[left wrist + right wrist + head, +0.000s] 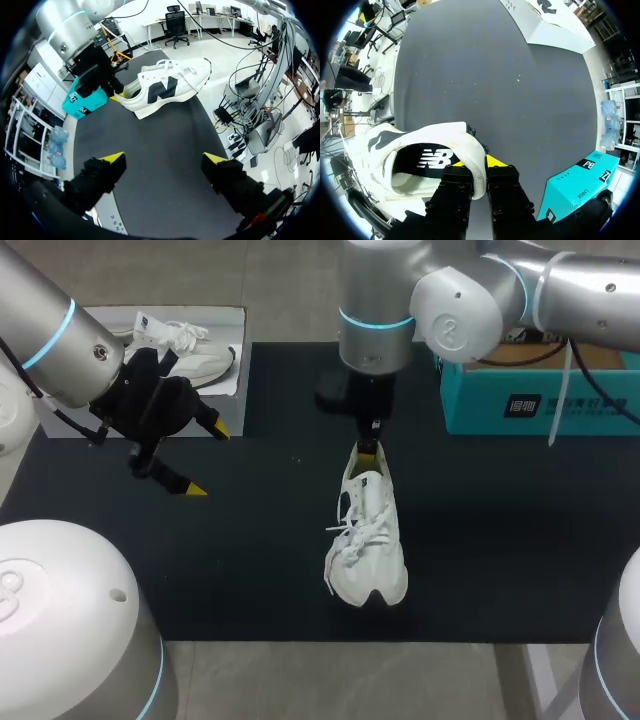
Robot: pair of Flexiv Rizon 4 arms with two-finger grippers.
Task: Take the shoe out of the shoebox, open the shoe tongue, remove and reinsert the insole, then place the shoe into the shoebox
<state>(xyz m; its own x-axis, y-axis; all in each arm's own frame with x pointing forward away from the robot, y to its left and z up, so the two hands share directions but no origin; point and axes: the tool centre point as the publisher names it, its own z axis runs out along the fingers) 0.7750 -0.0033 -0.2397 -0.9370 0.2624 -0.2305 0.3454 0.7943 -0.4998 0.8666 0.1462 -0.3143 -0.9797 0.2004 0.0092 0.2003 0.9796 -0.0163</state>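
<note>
Silver arms (45, 335), cyan-lit joint rings (60, 332); black left pincer (207, 460) and right pincer (368, 448), yellow-tipped; white cable (563, 380).

Two shoes (368, 540) (195, 355); two boxes (530, 405) (205, 312); two grippers (207, 460) (368, 448)

White shoe (367, 540) with black side letter, black mat (480, 540), teal box (520, 405), yellow-tipped fingers (195, 489)

We see the shoe (367, 540) at centre frame: white woven cloth, cord laces, smooth sole. The mat (500, 560) beneath is matt black. The shoebox (530, 405), upper right, is teal cardboard. The right arm (470, 305) shell is smooth, glossy grey.
</note>
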